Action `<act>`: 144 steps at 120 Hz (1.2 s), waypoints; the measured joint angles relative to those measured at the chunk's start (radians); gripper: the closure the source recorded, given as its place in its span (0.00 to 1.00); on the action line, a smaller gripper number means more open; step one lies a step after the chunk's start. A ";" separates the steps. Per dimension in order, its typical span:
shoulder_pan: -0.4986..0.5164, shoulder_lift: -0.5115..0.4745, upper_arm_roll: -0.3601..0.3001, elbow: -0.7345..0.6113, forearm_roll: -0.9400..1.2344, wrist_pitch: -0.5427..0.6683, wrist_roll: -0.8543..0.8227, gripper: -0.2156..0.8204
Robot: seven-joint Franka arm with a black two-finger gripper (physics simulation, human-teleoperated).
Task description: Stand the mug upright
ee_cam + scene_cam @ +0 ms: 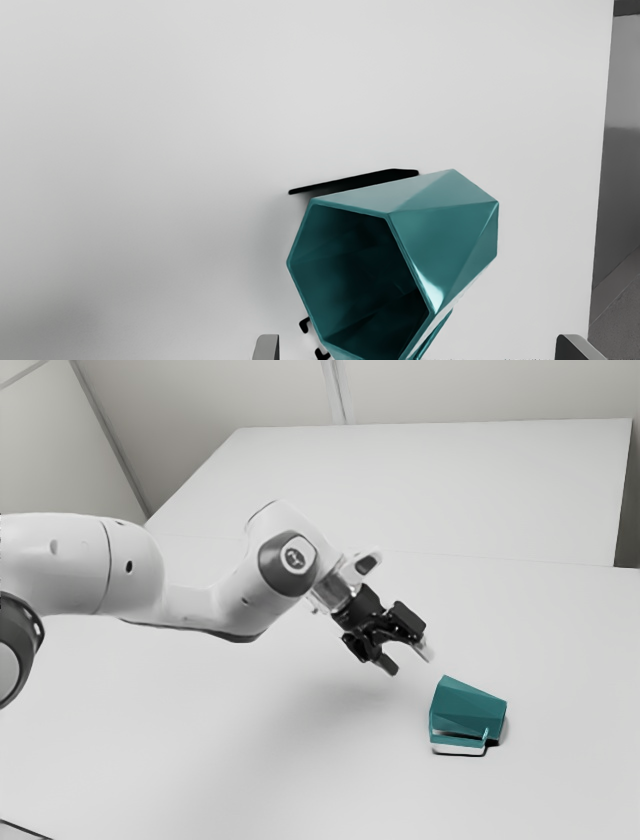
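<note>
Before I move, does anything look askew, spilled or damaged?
The teal mug lies on its side on the table, open mouth toward the end effector; mugs normally stand upright. I see no spill or crack.

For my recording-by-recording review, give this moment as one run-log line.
mug: teal, on its side | support: table | mouth: facing the wrist view | fingers: open, apart from mug | upright: no
</note>
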 joint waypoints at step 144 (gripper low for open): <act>-0.006 0.117 -0.175 0.032 -0.263 0.151 0.210 0.92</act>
